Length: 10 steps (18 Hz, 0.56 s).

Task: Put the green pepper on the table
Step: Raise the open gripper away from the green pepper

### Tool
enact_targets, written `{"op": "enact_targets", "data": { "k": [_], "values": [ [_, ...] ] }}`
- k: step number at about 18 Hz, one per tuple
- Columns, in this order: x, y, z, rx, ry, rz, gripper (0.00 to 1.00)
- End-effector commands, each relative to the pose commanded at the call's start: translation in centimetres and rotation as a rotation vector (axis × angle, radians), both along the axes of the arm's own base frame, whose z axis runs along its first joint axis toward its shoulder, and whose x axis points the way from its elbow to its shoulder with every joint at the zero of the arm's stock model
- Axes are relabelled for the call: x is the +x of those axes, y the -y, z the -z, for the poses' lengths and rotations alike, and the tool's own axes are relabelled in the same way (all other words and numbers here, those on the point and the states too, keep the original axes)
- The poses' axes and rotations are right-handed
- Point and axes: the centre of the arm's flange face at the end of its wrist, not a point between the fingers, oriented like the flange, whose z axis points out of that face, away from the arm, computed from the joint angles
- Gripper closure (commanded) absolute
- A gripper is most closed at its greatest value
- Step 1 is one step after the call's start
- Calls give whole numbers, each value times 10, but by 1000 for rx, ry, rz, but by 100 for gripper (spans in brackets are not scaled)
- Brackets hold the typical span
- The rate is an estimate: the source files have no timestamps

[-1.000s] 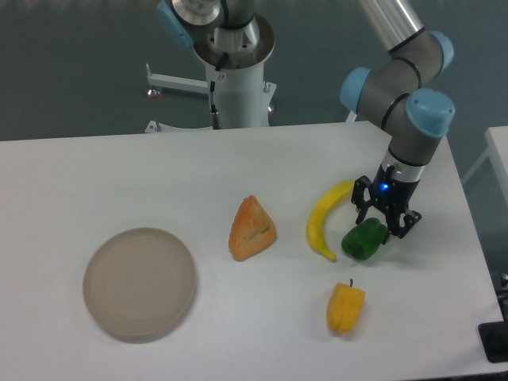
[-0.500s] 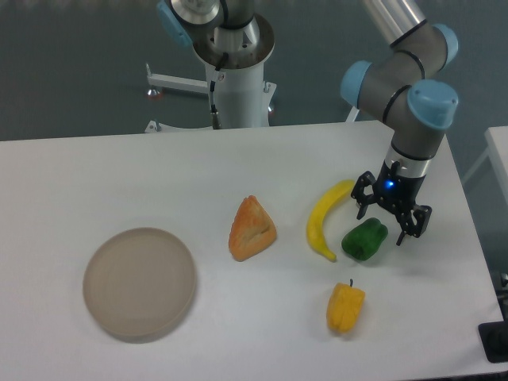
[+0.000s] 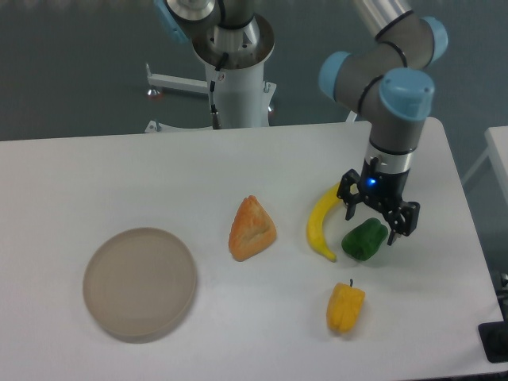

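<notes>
Green pepper (image 3: pixel 364 239) — one, resting on table (image 3: pixel 119 175); jaws spread above it — one banana (image 3: pixel 324 222), one yellow pepper (image 3: pixel 345 308)

Dark green pepper (image 3: pixel 364 239), white table (image 3: pixel 119 182)

One counter (image 3: pixel 119 171) carries everything; on it lie two peppers, one green pepper (image 3: pixel 364 239) and one yellow pepper (image 3: pixel 345 308); one banana (image 3: pixel 321 220); one orange wedge-shaped piece of bread (image 3: pixel 252 228); one round beige plate (image 3: pixel 140 282); that makes four food items and one dish; above them hangs one robot arm (image 3: pixel 390 87) with one two-fingered tool (image 3: pixel 378 218).
</notes>
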Motion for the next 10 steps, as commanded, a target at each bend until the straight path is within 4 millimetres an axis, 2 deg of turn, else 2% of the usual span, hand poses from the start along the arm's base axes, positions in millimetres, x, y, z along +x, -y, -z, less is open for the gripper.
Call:
{"op": "enact_targets", "data": {
  "k": [2,5,10],
  "values": [
    [-2,3,-5,-47,-54,-5,0],
    [14,-4,-20,-59,-100,18,0],
    [23,3,-37,-56,-121,23,0]
  ]
}}
